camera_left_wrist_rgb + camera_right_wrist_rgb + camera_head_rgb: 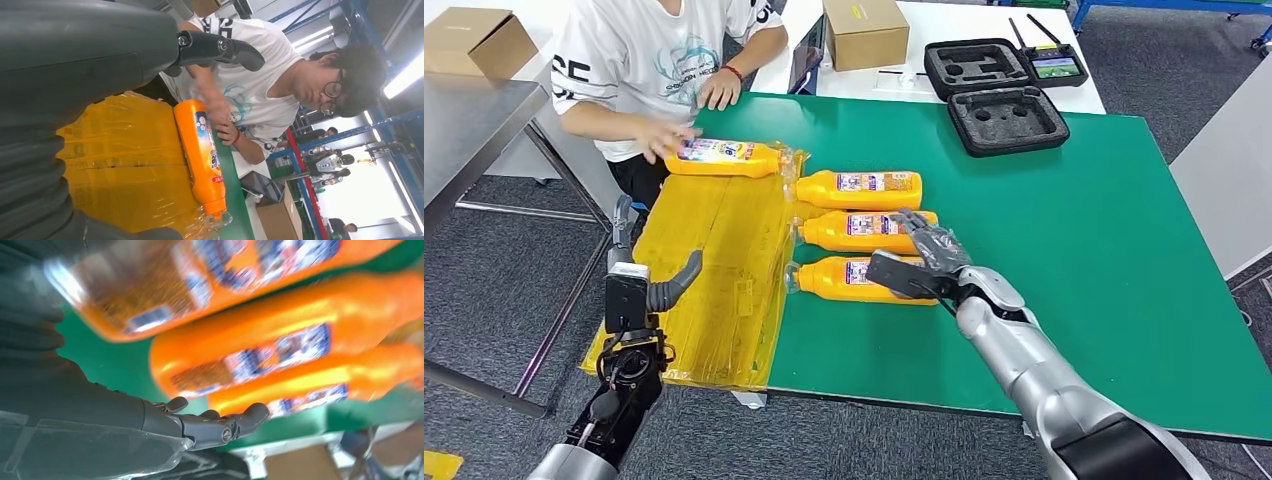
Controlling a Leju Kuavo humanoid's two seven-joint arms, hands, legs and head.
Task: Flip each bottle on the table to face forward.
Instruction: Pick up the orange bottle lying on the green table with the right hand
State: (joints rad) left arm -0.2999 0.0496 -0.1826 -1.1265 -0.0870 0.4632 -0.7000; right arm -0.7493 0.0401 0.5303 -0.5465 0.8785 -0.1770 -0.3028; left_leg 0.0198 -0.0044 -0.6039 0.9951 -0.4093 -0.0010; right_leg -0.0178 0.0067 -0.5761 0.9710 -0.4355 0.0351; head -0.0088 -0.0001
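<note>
Status at this frame: you have four orange bottles lying on their sides on the green table (1044,220). Three sit in a column just off the edge of the yellow plastic sheet (714,270), caps toward the sheet: far bottle (859,189), middle bottle (864,230), near bottle (849,278). The fourth bottle (722,157) lies on the far end of the sheet, with the person's hand (664,140) on it.

Your right hand (921,262) hovers over the base ends of the middle and near bottles, fingers spread and reaching toward the middle one. It holds nothing. Whether the fingertips touch a bottle I cannot tell; the right wrist view is blurred.

Your left hand (649,290) hangs off the near left corner of the table, beside the sheet, thumb out, nothing in it. The left wrist view looks across the sheet to the fourth bottle.

Progress, as judged: all four bottles show printed labels upward in the head view, but the print is too small to say front from back. The right wrist view shows what may be a barcode panel on one bottle, so at least one flip is likely left. Treat the column as unfinished, with the middle bottle as the apparent current target.
</note>
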